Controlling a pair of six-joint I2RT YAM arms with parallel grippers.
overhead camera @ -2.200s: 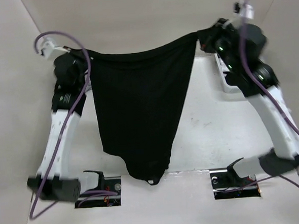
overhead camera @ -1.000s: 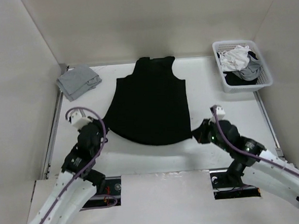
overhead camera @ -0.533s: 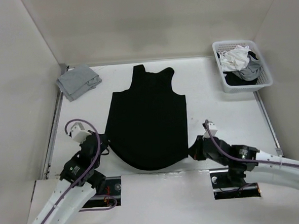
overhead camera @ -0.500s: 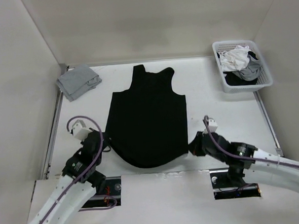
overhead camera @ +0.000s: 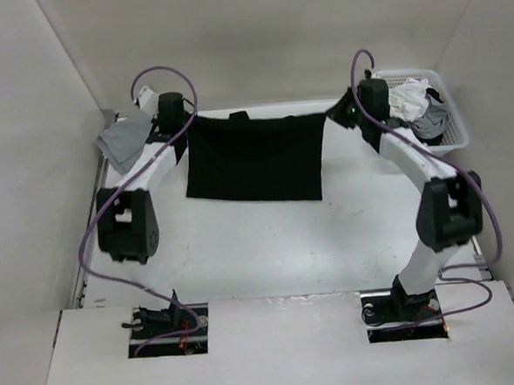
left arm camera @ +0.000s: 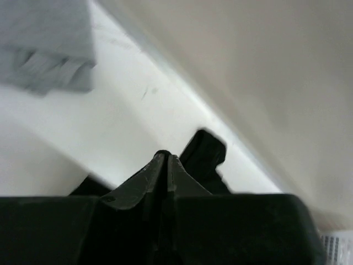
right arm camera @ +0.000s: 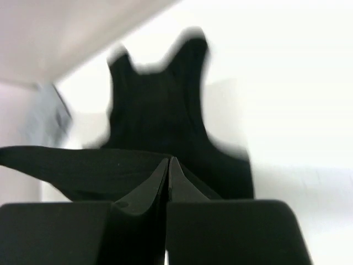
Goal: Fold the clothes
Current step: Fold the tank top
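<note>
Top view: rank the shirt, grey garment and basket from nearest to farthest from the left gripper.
1. Shirt, corner pinched in the left gripper.
2. Grey garment, just to its left.
3. Basket, far-right corner.

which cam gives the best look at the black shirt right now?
Top external: the whole black shirt shows, held at two corners by the left end effector and right end effector. Left wrist catches only a small scrap; right wrist shows it blurred, partly blocked.
</note>
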